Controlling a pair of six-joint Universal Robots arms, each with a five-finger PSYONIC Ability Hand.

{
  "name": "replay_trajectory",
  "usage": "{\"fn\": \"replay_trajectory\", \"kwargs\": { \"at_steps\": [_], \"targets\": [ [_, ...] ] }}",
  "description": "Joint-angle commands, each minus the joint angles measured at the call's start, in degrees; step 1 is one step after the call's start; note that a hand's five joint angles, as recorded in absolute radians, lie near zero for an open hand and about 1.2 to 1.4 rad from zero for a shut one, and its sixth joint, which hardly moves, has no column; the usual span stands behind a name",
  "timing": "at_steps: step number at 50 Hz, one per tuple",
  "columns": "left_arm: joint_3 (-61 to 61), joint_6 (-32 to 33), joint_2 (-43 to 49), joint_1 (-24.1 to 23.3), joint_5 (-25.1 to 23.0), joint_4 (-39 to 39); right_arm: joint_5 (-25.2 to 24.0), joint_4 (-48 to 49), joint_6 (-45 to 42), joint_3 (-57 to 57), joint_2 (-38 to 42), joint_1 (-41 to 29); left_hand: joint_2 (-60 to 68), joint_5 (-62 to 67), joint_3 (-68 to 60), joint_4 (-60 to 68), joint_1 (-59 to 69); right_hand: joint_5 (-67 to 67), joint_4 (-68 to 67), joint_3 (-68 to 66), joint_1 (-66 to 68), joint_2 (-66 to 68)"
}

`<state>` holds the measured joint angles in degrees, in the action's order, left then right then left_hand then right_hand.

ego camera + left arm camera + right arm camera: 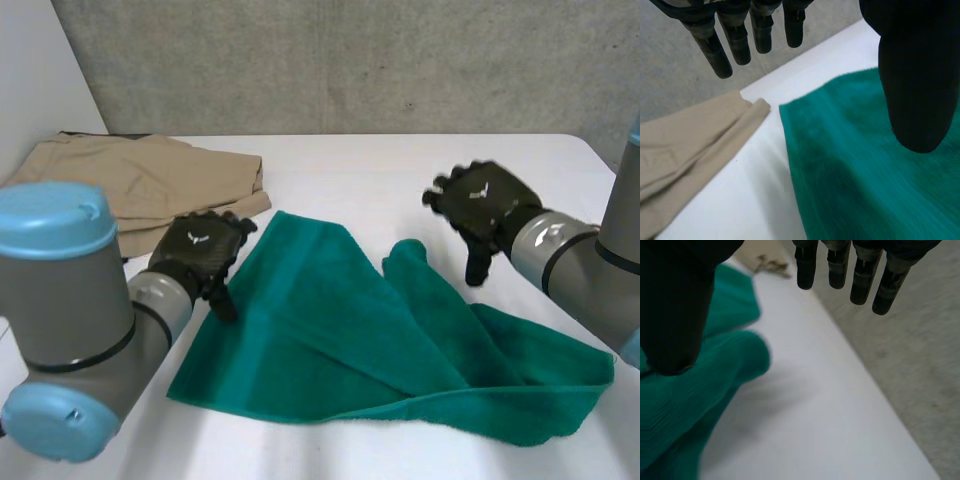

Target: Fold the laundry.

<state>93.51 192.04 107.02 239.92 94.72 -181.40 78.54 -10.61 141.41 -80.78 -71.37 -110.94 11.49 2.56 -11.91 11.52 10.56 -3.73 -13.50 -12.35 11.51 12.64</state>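
— Green terry cloth: where is it laid?

— The green towel (330, 340) is spread on the white table (380, 170), in the near half, between the two arms. Its long axis is run across the table from the left arm's side to the right arm's. One far corner is pointed toward the tan garment (150, 175), which is folded at the far left.

— What open room is offered around its edges?

— Bare table is seen behind the towel up to the grey wall (350, 60), and a strip is seen in front of its near edge. Towel and garment are parted by a narrow white gap.

— And the hands?

— The left hand (205, 250) is placed at the towel's left edge, near that far corner. The right hand (480, 205) is held beside a raised fold at the towel's middle.

— What is added by the wrist views?

— In the left one, the fingers (715, 50) are seen straight and spread from the thumb (917, 90), with nothing gripped. The thumb is held over the cloth; contact cannot be told. In the right one, the fingers (837, 265) are likewise straight, the thumb (675, 315) is over the raised fold, and nothing is held. The rumpled, doubled right end is given by the head view.
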Motion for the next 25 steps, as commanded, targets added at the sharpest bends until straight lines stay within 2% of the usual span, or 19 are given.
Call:
{"fn": "replay_trajectory", "kwargs": {
  "at_steps": [1, 7, 10, 16, 25],
  "targets": [
    [5.45, 0.27, -2.34, -0.77, -0.24, -0.09, -1.02, -7.4, -3.07, -2.98, 0.18, 0.72, 0.92, -0.16, -0.49, 0.88, 1.84, 2.48, 2.25, 1.1, -0.27, -1.39],
    [8.27, 0.27, -2.87, -2.17, -1.47, -0.18, -0.75, -10.74, -4.12, -6.32, -0.61, 1.16, 1.42, 0.34, -0.99, 1.38, 2.35, -11.98, -12.21, -13.36, 14.2, 13.07],
    [8.09, 0.27, -2.6, -2.53, -1.73, -0.35, -1.01, -15.65, -6.05, -7.73, -2.36, 3.26, 1.42, 0.34, -0.99, 1.38, 2.35, -16.52, -16.76, -17.9, 18.74, 17.61],
    [7.3, 0.27, -2.08, -2.53, -1.73, -0.62, -2.77, -20.59, -12.9, -9.57, -3.16, 11.16, 1.25, 0.18, -0.83, 1.22, 2.18, -19.06, -19.3, -20.44, 21.28, 20.15],
    [6.42, 0.27, -1.99, -2.7, -1.73, -1.23, -4.18, -21.21, -15.02, -11.33, -3.25, 19.53, 1.25, 0.17, -0.83, 1.22, 2.18, -18.39, -18.62, -19.77, 20.61, 19.48]
  ]
}}
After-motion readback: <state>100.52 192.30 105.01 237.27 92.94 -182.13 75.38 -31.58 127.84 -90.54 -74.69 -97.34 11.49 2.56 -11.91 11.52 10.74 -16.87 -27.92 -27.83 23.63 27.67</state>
